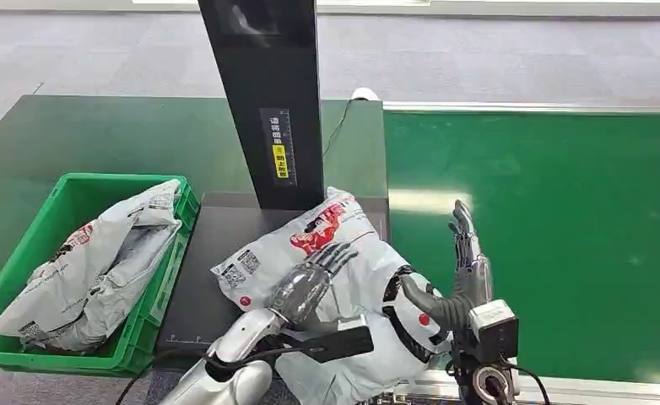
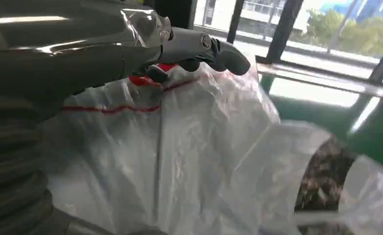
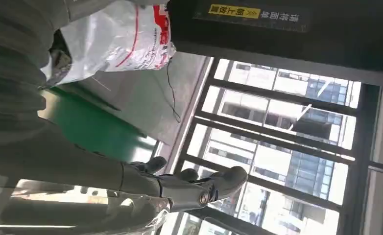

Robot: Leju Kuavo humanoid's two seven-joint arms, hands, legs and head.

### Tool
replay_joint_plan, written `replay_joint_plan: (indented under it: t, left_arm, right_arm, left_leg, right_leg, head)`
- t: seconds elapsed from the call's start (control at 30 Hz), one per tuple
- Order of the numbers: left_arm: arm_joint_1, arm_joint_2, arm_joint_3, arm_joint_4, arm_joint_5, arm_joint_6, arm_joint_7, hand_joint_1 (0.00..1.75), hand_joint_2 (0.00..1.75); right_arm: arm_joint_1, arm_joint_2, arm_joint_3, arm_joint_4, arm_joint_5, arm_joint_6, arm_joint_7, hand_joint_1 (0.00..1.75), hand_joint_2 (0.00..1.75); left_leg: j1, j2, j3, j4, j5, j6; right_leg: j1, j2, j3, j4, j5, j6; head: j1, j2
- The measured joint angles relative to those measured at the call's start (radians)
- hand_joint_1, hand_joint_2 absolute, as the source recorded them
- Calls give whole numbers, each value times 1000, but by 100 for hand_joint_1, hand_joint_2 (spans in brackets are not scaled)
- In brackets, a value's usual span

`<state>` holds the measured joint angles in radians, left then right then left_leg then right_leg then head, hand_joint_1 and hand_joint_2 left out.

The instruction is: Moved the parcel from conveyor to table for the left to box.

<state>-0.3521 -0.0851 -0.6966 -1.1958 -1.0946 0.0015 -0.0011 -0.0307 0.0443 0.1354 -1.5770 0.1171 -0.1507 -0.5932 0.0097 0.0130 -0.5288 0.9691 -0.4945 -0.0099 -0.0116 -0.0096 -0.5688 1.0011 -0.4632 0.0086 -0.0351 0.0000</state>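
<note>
A white plastic parcel (image 1: 327,278) with red print lies across the dark scale plate (image 1: 225,236) and the edge of the green conveyor (image 1: 546,245). My left hand (image 1: 314,274) rests on top of it, fingers laid flat over the crumpled plastic (image 2: 179,147); the left wrist view has the fingers (image 2: 199,49) stretched over the bag. My right hand (image 1: 466,270) stands upright at the parcel's right side, fingers straight and apart, thumb touching the bag. In the right wrist view the hand (image 3: 179,188) holds nothing, with the parcel (image 3: 116,39) beside it.
A green crate (image 1: 23,278) at the left holds other white parcels (image 1: 99,261). A tall black scanner post (image 1: 267,101) rises behind the scale. A dark green table (image 1: 99,135) lies behind the crate. The conveyor's metal rim (image 1: 580,388) runs along the near edge.
</note>
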Motion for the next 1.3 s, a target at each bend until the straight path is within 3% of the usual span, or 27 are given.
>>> replay_joint_plan:
  t: [0.13, 0.17, 0.43, 0.47, 0.5, 0.53, 0.57, 0.67, 0.97, 1.13, 1.3]
  left_arm:
    - [-17, -21, -10, 75, -42, -29, -3, 16, 175]
    - [-20, -24, -10, 88, -48, -33, -6, 40, 175]
    - [-35, -44, -10, 141, -71, -69, -13, 40, 175]
    - [-36, -45, -10, 143, -71, -69, -13, 134, 175]
    - [-38, -47, -9, 147, -71, -69, -13, 133, 175]
    - [-39, -47, -9, 149, -71, -69, -13, 148, 175]
    - [-40, -47, -9, 150, -71, -69, -13, 141, 175]
    - [-43, -50, -7, 156, -76, -75, -18, 175, 175]
    - [-45, -55, -2, 153, -65, -54, -62, 175, 175]
    - [-12, -46, 25, 96, 36, 13, -128, 175, 175]
    - [34, -29, 87, -20, 175, 177, -205, 175, 175]
  right_arm:
    - [-23, 11, 0, 16, 9, 6, 7, 0, 175]
    - [-25, 13, 0, 19, 12, 6, 8, 0, 175]
    - [-28, 19, -1, 32, 18, 6, 13, 0, 175]
    - [-28, 19, -1, 32, 18, 6, 13, 0, 175]
    - [-28, 20, -1, 34, 18, 6, 13, 0, 175]
    - [-29, 21, -1, 35, 18, 6, 13, 0, 175]
    - [-29, 22, -1, 35, 18, 6, 13, 0, 175]
    - [-29, 24, -1, 37, 21, 6, 13, 0, 175]
    - [-28, 24, -2, 36, 26, 8, 17, 0, 175]
    - [-21, 24, -3, 33, 26, 11, 19, 0, 175]
    - [3, 22, -11, 7, 23, 14, 19, 0, 175]
  left_leg:
    - [0, 0, 0, 0, 0, 0]
    - [0, 0, 0, 0, 0, 0]
    - [0, -1, 1, 0, 0, 0]
    - [0, -1, 1, 0, 0, 0]
    - [0, -1, 2, 0, 0, 0]
    - [0, -1, 2, 0, 0, 0]
    - [0, -1, 3, 0, 0, 0]
    - [0, -1, 4, 0, 0, 0]
    - [0, -1, 4, 0, 0, 0]
    - [0, -1, 4, 0, 0, 0]
    - [0, -1, 2, 0, 0, 0]
  right_leg:
    - [0, 0, 0, 0, 0, 0]
    - [0, 0, 0, 0, 0, 0]
    - [0, -1, 2, 0, 0, 0]
    - [0, -1, 3, 0, 0, 0]
    - [0, -1, 3, 0, 0, 0]
    - [0, -1, 4, 0, 0, 0]
    - [0, -1, 4, 0, 0, 0]
    - [0, -1, 5, 0, 0, 0]
    - [0, -1, 5, 0, 0, 0]
    - [0, -1, 4, 0, 0, 0]
    - [0, -1, 2, 0, 0, 0]
  head:
    - [0, 0]
    - [0, 0]
    - [0, 0]
    - [0, 0]
    - [0, 0]
    - [0, 0]
    - [0, 0]
    - [0, 0]
    - [0, 0]
    - [0, 0]
    - [0, 0]
